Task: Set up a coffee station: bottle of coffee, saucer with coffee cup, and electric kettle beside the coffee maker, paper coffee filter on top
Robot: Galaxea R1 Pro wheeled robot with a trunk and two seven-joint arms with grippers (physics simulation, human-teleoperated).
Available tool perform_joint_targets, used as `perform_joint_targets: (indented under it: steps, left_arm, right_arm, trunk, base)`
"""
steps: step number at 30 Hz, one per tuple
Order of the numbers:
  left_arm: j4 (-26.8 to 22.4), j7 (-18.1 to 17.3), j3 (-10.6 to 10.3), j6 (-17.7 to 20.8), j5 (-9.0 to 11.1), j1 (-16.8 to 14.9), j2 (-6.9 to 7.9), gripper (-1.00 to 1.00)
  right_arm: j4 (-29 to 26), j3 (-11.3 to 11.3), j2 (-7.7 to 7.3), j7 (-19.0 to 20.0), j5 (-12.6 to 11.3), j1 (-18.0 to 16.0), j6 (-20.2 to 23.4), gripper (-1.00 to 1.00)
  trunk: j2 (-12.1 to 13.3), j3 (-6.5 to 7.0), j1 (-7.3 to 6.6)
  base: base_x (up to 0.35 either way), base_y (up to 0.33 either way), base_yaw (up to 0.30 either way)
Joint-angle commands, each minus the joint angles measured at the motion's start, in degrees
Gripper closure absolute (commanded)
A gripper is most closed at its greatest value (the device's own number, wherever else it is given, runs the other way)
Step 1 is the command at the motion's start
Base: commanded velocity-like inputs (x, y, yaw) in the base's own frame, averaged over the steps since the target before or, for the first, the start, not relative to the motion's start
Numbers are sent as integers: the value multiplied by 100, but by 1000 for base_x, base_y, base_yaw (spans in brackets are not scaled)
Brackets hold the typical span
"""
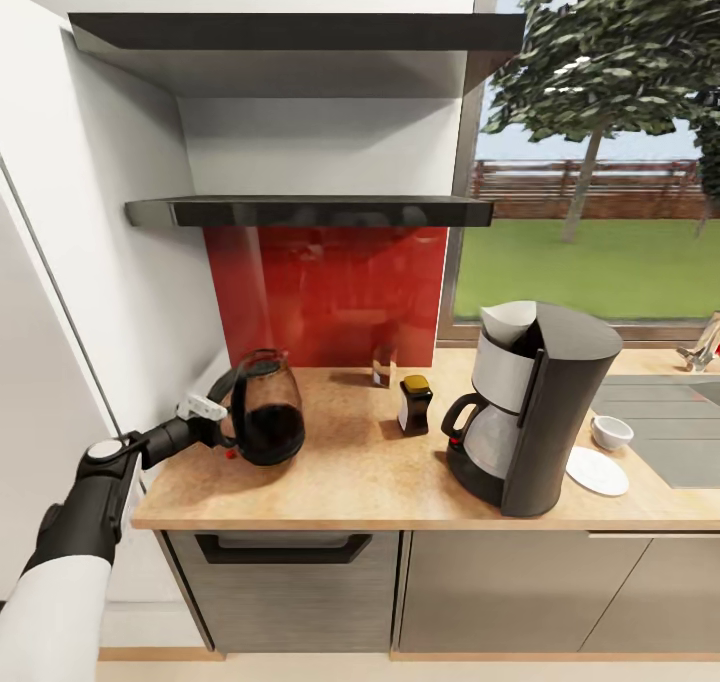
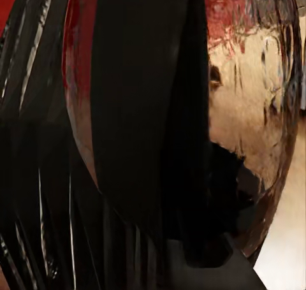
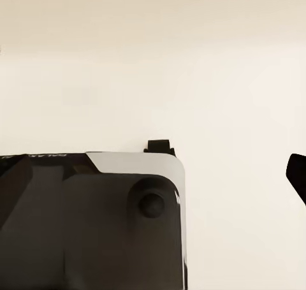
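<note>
Jaws of the left gripper point(image 1: 222, 424) sit at the kettle point(image 1: 266, 408) handle, grip unclear; right's unseen. Jar point(image 1: 415, 404), cup point(image 1: 611, 431), saucer point(image 1: 597, 470) on bench point(image 1: 340, 482) by the maker point(image 1: 535, 402); cup not on saucer.

Head camera: high and set back, facing forward and down over the kitchen countertop point(image 1: 340, 482), taking in wall, window point(image 1: 590, 162) and cabinet fronts below. Left wrist camera: pressed very close against the electric kettle point(image 2: 248, 111), its glass and dark handle crowding the frame; same kettle seen at the counter's left end from the head point(image 1: 266, 407). Right wrist camera: aimed at a plain pale surface, dark robot housing point(image 3: 89, 220) close in the foreground; no overlap recognisable with the others.
</note>
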Motion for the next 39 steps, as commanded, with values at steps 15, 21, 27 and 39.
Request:
perform_joint_targets:
  steps: [15, 21, 27, 39]
  left_arm:
    - [-53, -723, 13, 191, -44, 85, -22, 100]
    - [-47, -703, 5, 189, -50, 88, -24, 100]
    - [-47, -695, 4, 181, -52, 88, -29, 100]
    - [-28, -699, 13, 148, -60, 100, -34, 100]
  right_arm:
    - [7, 30, -11, 22, -69, -6, -14, -100]
    - [9, 33, -11, 22, -69, -6, -14, -100]
    - [12, 40, -11, 22, -66, -6, -14, -100]
    - [11, 42, -11, 22, -67, -6, -14, -100]
  trunk:
    - [-14, -1, 4]
    - [-14, 17, 4]
    - [-14, 22, 4]
    - [-14, 22, 4]
  base:
    - [0, 0, -74]
    - [0, 0, -282]
    - [0, 0, -288]
    - [0, 0, -288]
